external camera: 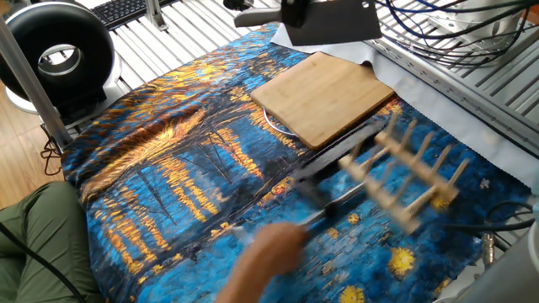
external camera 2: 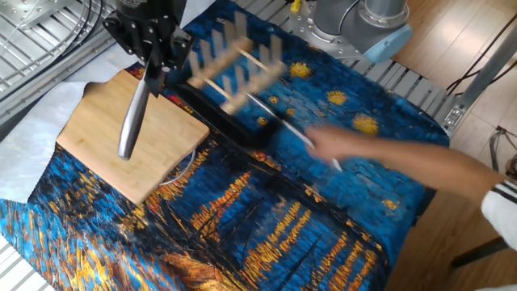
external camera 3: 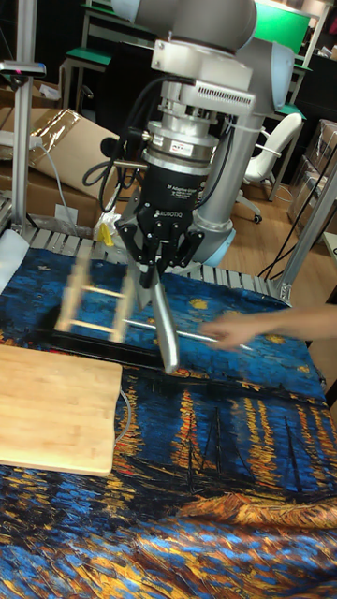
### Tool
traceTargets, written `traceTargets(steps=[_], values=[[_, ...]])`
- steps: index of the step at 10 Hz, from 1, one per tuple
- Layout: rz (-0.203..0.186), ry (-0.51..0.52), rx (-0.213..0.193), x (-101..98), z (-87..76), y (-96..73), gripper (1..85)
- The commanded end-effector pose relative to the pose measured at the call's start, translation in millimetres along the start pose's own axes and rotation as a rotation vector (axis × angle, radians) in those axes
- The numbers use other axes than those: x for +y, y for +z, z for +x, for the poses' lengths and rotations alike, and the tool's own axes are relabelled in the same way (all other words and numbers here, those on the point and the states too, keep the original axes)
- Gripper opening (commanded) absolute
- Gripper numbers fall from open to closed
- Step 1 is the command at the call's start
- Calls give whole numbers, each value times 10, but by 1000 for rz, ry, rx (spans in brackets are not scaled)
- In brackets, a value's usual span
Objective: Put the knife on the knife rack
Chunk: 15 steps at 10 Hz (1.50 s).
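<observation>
While my gripper [external camera 3: 154, 265] hangs above the table, its two fingers are clamped on the broad steel blade of the knife [external camera 2: 132, 121] — the handle slants down and away from me, held clear over the bamboo cutting board [external camera 2: 129, 149] without touching it. From the tall fixed view the handle [external camera 3: 164, 328] points down in front of the black clamp. White lettering on the black gripper body reads "ROBOTIQ" in that view; smaller print on the silver ring above it is too fine to read.

The knife rack [external camera: 404, 172] — light wood, two rails with upright pegs — shows only as a motion-blurred shape in all three views, sitting on or just over the black clamp [external camera: 324, 164] on the blue-and-gold painted cloth [external camera: 168, 160]. How the rack stands, upright or tilted, I cannot tell through the blur. From the other fixed view the rack [external camera 2: 234, 61] lies just beside my gripper [external camera 2: 153, 69], to its far side from the board.

A person's hand [external camera 2: 331, 145], also blurred, reaches in across the cloth from the sleeve side and lies at the clamp's long silver rod [external camera 3: 187, 334]; in the tall view the hand [external camera 3: 234, 329] sits beside the knife handle, near the clamp. In one fixed view the same hand [external camera: 269, 252] blurs the foreground. A round black fan [external camera: 55, 55] stands off the cloth's corner, a keyboard [external camera: 126, 8] behind it.
</observation>
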State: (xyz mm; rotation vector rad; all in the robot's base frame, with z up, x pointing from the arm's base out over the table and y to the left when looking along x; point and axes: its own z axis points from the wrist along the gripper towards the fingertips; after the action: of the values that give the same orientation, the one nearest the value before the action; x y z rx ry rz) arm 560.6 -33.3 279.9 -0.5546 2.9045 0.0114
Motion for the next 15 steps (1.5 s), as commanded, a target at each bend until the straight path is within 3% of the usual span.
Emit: traceTargets(steps=[1, 2, 4, 6, 8, 9, 10, 11, 12, 15], values=[[-43, -20, -88, -1, 97, 77, 10], [-33, -20, -116, -43, 164, 235, 10], [-23, -7, -148, -38, 120, 503, 10], [-50, 8, -162, 38, 38, 555, 10], [34, 67, -79, -184, 256, 583, 10], [38, 110, -73, -198, 273, 584, 10], [-11, 123, -102, -78, 190, 579, 10], [33, 93, -75, -183, 268, 584, 10], [48, 60, -57, -220, 313, 585, 10], [-51, -51, -24, 44, 398, 589, 10]])
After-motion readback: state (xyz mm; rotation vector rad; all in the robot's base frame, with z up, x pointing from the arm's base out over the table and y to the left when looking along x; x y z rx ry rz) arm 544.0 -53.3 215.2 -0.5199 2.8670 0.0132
